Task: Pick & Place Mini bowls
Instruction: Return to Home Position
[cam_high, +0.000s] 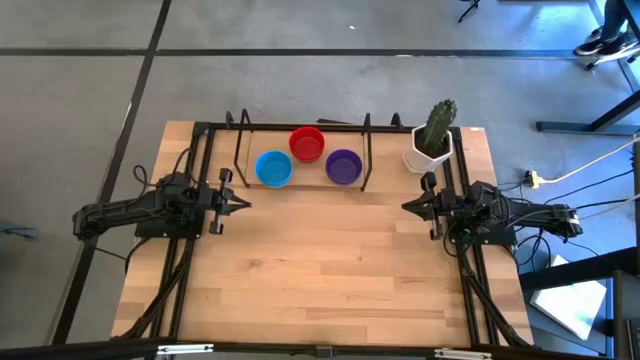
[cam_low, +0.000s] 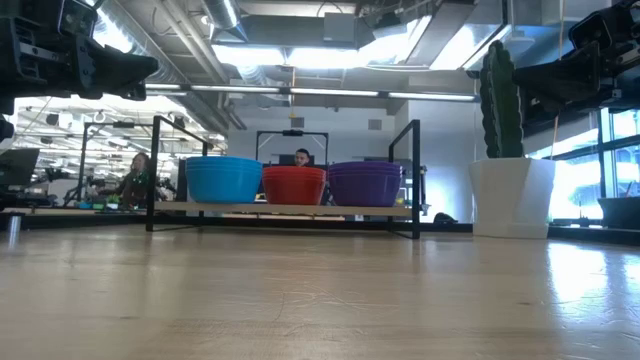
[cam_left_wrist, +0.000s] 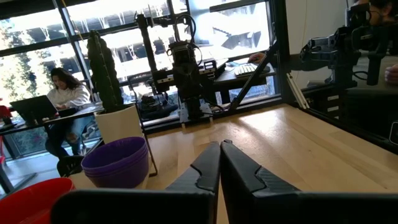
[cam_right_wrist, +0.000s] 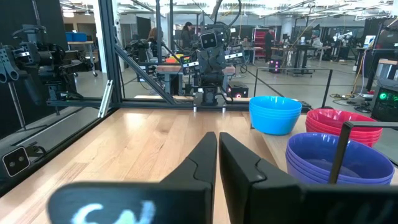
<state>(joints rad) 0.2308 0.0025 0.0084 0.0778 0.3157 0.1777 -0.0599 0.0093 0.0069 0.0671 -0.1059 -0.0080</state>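
**Three colour stacks on the shelf, both tools pressed together**

The mini bowls (cam_right_wrist: 311, 155) sit in three stacks on the low black-framed shelf (cam_low: 280, 209) at the far side of the counter (cam_high: 320, 270). The blue stack (cam_high: 273, 169) is nearest the left arm. The red stack (cam_high: 307, 144) is in the middle and set a little farther back. The purple stack (cam_high: 343, 166) is toward the right arm. From counter height the three stand side by side in a close row.

A white pot (cam_high: 430, 150) with a tall cactus stands on the counter just beside the shelf's right end.

The left tool (cam_high: 245, 205) hangs above the counter's left side, pointing inward, its fingers pressed together on nothing. The right tool (cam_high: 405, 205) faces it from the right side, its fingers likewise pressed together and empty. Both are apart from the bowls.
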